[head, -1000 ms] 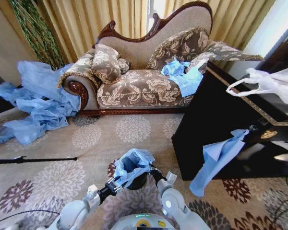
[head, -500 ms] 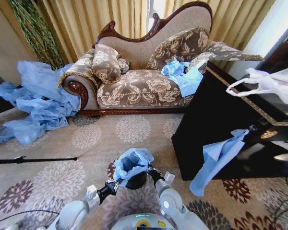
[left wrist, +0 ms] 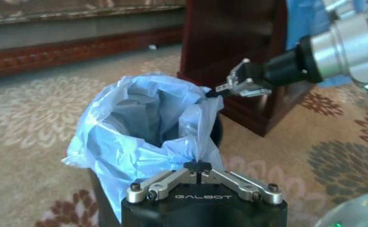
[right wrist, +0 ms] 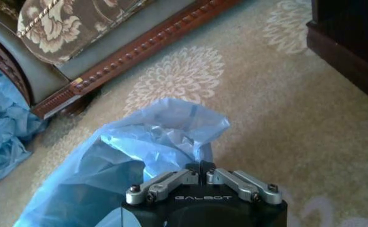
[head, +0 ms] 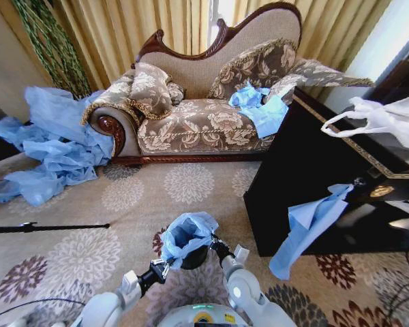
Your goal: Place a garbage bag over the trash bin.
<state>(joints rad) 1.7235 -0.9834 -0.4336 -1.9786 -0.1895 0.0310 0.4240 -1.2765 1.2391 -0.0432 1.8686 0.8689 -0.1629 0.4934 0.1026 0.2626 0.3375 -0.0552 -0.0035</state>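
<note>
The light blue garbage bag [head: 185,235] stands open in the small black trash bin [head: 196,258] on the carpet just before me. Its crumpled mouth rises above the rim. My left gripper [head: 165,267] is shut on the bag's near-left edge. In the left wrist view this gripper [left wrist: 198,167] pinches a fold of the bag [left wrist: 146,127], with the bin's dark wall [left wrist: 217,135] showing behind. My right gripper [head: 213,243] is shut on the opposite edge. It also appears in the right wrist view [right wrist: 201,166], clamped on the bag [right wrist: 140,146].
A patterned sofa [head: 204,116] stands at the back with blue plastic [head: 259,105] on it. A heap of blue sheeting [head: 48,143] lies to its left. A black cabinet [head: 307,177] on the right carries a white bag [head: 388,119] and a hanging blue bag [head: 310,225]. A black rod [head: 48,227] lies on the carpet.
My left arm has drawn back slightly toward me with the bag's edge, and the bag's mouth sits a little lower over the bin. The right gripper has barely moved.
</note>
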